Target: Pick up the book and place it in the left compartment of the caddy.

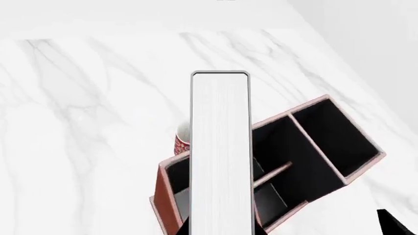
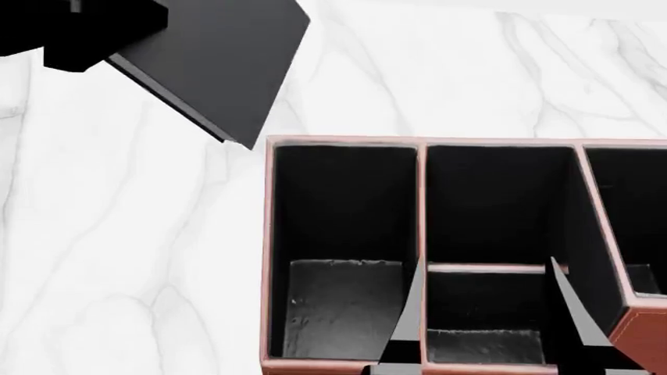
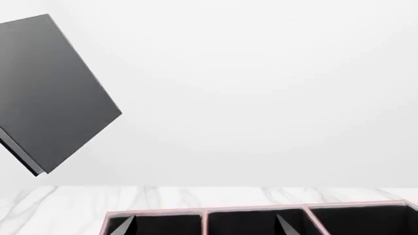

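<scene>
Page edges of the book [image 1: 220, 156] fill the middle of your left wrist view, nearest the lens, so the left gripper is evidently pinching it, with the dark fingertips just showing on both sides of it at the bottom edge. Beyond the book lies the caddy [image 1: 313, 142] on the marble table [image 1: 85, 122], with a red patterned cup [image 1: 182, 142] peeking out just beside it.

Your head view shows the book [image 2: 214, 58] held aloft, tilted, up and to the left of the caddy [image 2: 422, 144], not yet over any bay. The left compartment [image 2: 344, 308] stands open with its greyish floor bare. Two dark tips of the right gripper [image 2: 479, 320] stand apart low in the frame, over the caddy, holding nothing.

From the right wrist view, the book [image 3: 52, 88] hangs high above the caddy's rim [image 3: 261, 211].

You are in the carry step. Next, bring the book rightward over the long bay, square it with the walls, then lower before letting go
</scene>
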Available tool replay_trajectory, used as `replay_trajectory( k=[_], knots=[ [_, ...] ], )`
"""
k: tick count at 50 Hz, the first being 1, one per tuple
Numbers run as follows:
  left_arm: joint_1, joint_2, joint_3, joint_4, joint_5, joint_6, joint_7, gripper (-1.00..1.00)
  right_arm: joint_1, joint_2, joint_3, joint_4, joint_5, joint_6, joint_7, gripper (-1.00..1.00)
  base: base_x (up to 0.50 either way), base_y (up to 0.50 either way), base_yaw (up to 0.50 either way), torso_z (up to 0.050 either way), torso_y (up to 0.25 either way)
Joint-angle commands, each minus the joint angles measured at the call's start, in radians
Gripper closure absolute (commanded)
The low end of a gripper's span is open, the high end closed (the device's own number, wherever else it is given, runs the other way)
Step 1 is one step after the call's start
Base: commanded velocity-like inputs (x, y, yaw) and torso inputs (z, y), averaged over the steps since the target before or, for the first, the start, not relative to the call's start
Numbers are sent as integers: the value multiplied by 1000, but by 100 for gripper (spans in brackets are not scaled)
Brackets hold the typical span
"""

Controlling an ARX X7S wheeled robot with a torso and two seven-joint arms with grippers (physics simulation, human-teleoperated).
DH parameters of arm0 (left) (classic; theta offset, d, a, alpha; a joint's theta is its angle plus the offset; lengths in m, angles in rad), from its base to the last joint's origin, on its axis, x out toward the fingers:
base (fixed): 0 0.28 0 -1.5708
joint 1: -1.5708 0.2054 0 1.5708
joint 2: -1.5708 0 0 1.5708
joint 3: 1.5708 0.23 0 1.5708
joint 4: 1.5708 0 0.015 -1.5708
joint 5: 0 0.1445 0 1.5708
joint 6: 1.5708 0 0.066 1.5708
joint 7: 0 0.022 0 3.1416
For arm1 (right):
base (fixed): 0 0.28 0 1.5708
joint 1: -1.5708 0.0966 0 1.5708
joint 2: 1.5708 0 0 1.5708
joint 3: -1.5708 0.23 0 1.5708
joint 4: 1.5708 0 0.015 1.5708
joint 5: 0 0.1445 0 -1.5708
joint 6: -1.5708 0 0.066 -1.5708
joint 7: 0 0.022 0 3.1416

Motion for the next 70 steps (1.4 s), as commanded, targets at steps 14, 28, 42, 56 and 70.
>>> replay_trajectory(
  k=[14, 28, 42, 56, 70],
  knots=[
    [122, 25, -56, 169, -159, 274, -159, 100, 0, -14, 25, 7, -16, -13, -21, -100, 0, 0, 0, 0, 1],
    [203, 25, -60, 262, -192, 348, -200, 100, 0, -10, 25, 3, -12, -11, -16, -100, 0, 0, 0, 0, 1],
    [315, 21, -58, 361, -185, 418, -224, 100, -1, -8, 23, 5, -13, -16, -15, -100, 0, 0, 0, 1, 1],
    [404, 16, -59, 428, -165, 461, -222, 100, 1, -7, 15, 8, -17, -17, -14, -100, 0, 0, 0, 0, 1],
    [447, 32, -56, 456, -145, 503, -224, 100, 3, -4, 14, 4, -14, -14, -9, -100, 0, 0, 0, 1, 1]
  ],
)
